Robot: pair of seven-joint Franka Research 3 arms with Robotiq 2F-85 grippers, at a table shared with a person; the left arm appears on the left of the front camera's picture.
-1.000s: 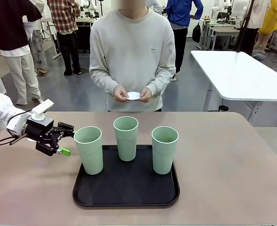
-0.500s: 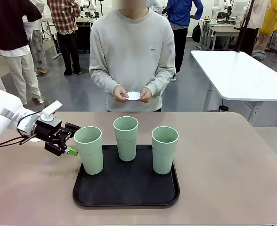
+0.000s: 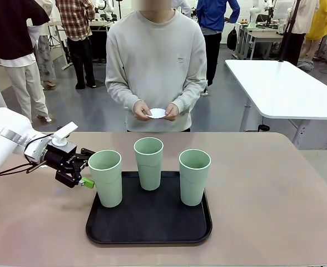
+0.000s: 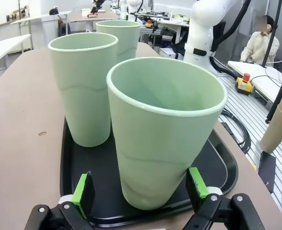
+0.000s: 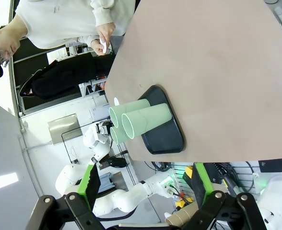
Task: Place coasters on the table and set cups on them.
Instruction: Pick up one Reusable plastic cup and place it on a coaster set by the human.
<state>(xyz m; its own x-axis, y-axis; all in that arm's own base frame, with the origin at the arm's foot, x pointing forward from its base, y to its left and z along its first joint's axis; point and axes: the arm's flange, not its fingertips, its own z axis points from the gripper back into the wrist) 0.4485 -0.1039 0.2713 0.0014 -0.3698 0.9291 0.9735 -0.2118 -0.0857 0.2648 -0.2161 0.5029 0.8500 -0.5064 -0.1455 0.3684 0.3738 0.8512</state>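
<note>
Left end effector (image 3: 88, 167) sits low over the desk (image 3: 275, 189), fingers spread wide, gripping nothing. The nearest cup (image 3: 105, 179) stands upright between its two green pads (image 4: 84, 190). In the wrist view, one pad is clear of the cup wall. The other is just beside it; cannot tell whether it touches. This cup rests on the edge of a black tray (image 3: 152, 225), the edge closest to the end effector. The second cup (image 3: 148, 163) is beyond the first and off to one side of the fingers' line. The third cup (image 3: 194, 177) is farthest out, at the tray's opposite side. All three are upright, mouths up, on the tray, none touching another. Past the cups, well across the desk from the left end effector, a person stands at the far edge. Both hands (image 3: 143, 110) pinch a small white coaster (image 3: 158, 113), held up in the air, apart from the desk surface. Right end effector (image 5: 145, 184) is well away from the desk, fingers wide apart with nothing between them. The tray and its cups lie far ahead of it.
</note>
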